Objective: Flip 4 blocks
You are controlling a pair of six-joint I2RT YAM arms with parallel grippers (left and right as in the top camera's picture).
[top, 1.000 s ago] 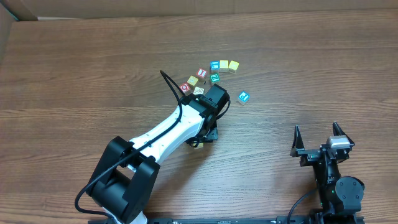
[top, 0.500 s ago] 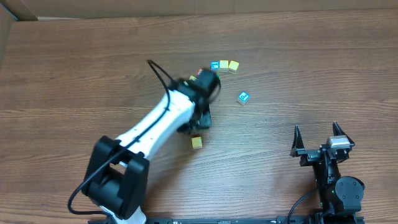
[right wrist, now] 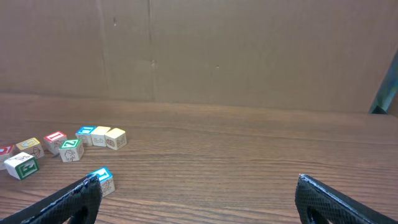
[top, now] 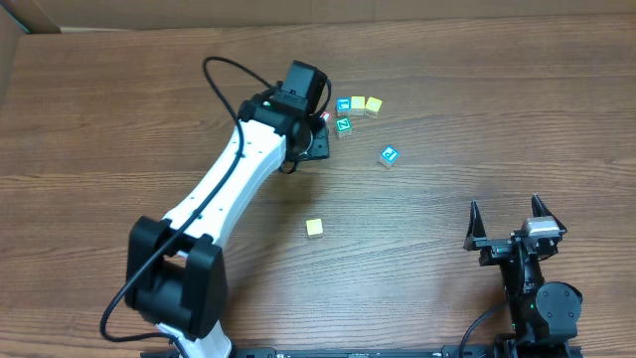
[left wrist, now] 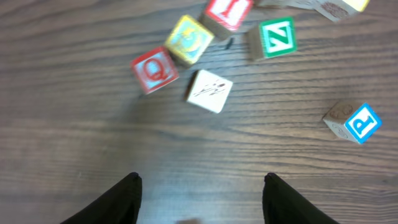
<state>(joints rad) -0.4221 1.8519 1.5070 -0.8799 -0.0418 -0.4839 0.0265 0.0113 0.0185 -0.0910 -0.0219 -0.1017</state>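
Fingers of the left gripper [left wrist: 199, 186] stand apart, empty, with the cream block [left wrist: 210, 91] just ahead; right gripper [right wrist: 199, 190] spread wide, empty.

I count ten little wooden letter blocks [top: 389, 155] on the one table [top: 497, 80], two red-faced ones [left wrist: 154, 69], two blue-faced ones [left wrist: 360, 122], a single green Z block [left wrist: 276, 38], and two robot arms [top: 238, 179].

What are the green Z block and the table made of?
The green Z block looks like wood: a pale bare side and a painted green face. The table looks like brown wood or wood-print laminate; its streaky grain lines fit either.
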